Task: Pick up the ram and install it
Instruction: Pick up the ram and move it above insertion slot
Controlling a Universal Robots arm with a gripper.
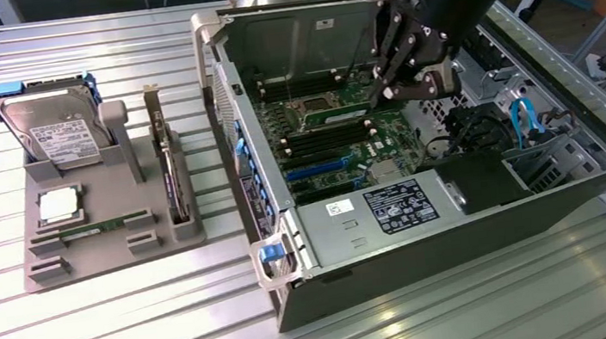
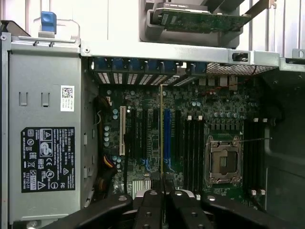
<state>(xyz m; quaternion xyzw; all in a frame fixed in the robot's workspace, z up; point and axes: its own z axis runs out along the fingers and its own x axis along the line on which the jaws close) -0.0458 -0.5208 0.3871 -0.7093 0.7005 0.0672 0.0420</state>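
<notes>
An open computer case lies on the slatted table with its motherboard exposed. My gripper reaches down into the case and is shut on the ram, a thin green stick held level just above the board beside the CPU socket. In the wrist view the ram appears edge-on as a thin line running out from between my black fingers. There it hangs over the long slots, near the blue slot. The black memory slots and the CPU socket lie to one side of it.
A grey fixture at the exterior view's left holds a hard drive, a square silver CPU chip and an upright dark expansion card. The case walls, drive cage, blue cables and labelled power supply hem in the board.
</notes>
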